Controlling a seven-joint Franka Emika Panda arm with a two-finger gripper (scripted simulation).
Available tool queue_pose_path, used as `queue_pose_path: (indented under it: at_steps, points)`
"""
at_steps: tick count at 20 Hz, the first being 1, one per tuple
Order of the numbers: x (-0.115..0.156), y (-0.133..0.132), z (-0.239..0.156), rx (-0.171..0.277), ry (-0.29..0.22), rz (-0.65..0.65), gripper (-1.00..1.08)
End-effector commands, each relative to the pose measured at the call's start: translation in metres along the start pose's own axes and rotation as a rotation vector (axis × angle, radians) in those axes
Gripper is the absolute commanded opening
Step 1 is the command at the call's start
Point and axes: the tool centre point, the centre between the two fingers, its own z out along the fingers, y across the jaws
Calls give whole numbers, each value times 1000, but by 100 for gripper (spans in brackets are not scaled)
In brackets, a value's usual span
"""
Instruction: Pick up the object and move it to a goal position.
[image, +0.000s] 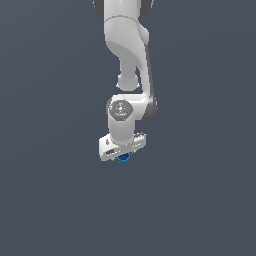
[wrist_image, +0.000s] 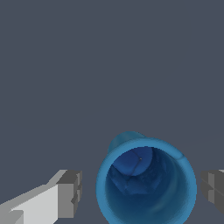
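Wrist view: bright-blue cup (wrist_image: 146, 183), hollow with a darker inside, standing between the two grey fingertips (wrist_image: 70, 194) of the white gripper (wrist_image: 142, 190), jaws spread, a gap showing either side of its wall.

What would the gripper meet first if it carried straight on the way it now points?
Probably the blue cup: it sits between the fingers of the gripper, seemingly untouched by either, open mouth toward the wrist. How far off is unclear.
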Motion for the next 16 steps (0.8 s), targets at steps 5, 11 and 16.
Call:
queue_pose_path:
  at_steps: [5,11,16]
  points:
    - [0,0,22,0,0,-2,100]
    - [1,0,23,0,0,-2,-100]
    - [1,0,23,0,0,-2,-100]
